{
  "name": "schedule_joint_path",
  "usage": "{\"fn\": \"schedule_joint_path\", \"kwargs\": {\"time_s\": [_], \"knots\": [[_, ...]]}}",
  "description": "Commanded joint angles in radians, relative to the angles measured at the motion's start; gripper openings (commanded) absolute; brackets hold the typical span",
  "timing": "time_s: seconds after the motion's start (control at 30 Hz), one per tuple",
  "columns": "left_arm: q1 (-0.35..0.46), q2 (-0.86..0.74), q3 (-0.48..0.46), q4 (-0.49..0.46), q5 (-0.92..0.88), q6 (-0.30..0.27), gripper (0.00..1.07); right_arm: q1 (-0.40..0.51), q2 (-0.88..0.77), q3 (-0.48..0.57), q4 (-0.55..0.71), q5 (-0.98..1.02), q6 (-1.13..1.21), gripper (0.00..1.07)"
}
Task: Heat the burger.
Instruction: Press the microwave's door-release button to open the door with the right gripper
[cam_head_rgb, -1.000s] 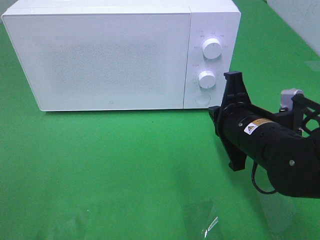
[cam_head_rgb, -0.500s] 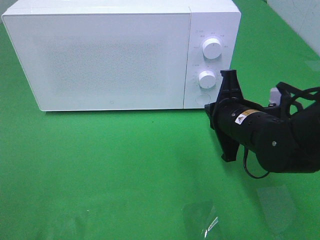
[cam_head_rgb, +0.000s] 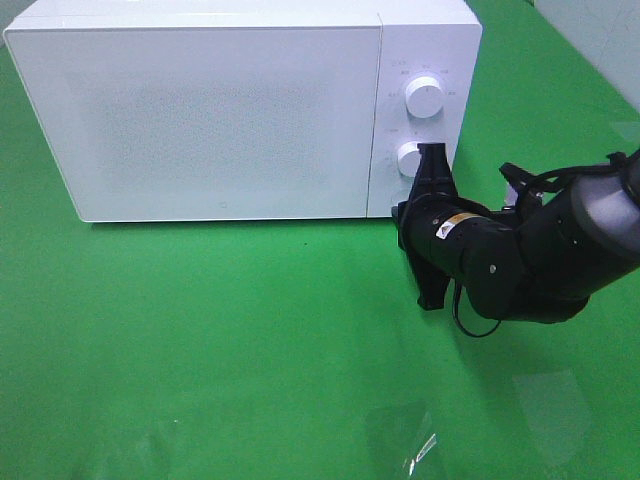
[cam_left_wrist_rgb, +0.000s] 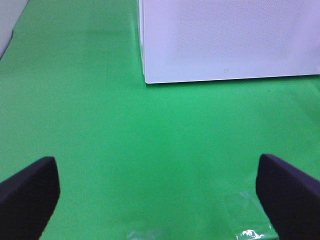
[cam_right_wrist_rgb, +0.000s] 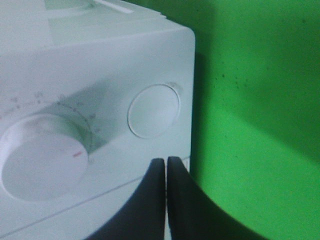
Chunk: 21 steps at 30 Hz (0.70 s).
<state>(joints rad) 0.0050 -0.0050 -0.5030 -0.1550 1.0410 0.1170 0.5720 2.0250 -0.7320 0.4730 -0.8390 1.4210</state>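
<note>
Burger is nowhere in view: the microwave (cam_head_rgb: 220, 110) stands with its door (cam_head_rgb: 200, 120) closed and frosted, so whether the burger sits inside cannot be told, and none lies on the green table (cam_head_rgb: 250, 330). The right gripper (cam_right_wrist_rgb: 166, 167) has its jaws pressed together into a single point just beside the round button (cam_right_wrist_rgb: 153, 110) at the foot of the control panel, seemingly lined up to press it. The left gripper (cam_left_wrist_rgb: 159, 187) hangs wide open over bare table, well apart from the microwave and holding nothing. The aim looks like the main hazard: the tips sit below and slightly to the side of the button, so a straight push could land on the panel edge or skid off the corner. Drifting the other way could nudge the lower dial (cam_right_wrist_rgb: 42, 157) and change a setting. A hard press might also shove the light microwave backward across the smooth cloth.
</note>
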Motion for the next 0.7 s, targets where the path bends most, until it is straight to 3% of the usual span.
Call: {"fn": "schedule_joint_path", "kwargs": {"time_s": [0.03, 0.7], "knots": [[0.001, -0.017, 0.0, -0.008, -0.008, -0.002, 1.0, -0.021, 0.006, -0.023, 0.0, -0.008, 0.006, 0.0], [0.001, -0.017, 0.0, -0.008, -0.008, -0.002, 1.0, -0.047, 0.104, -0.128, 0.043, -0.033, -0.009, 0.0]]}}
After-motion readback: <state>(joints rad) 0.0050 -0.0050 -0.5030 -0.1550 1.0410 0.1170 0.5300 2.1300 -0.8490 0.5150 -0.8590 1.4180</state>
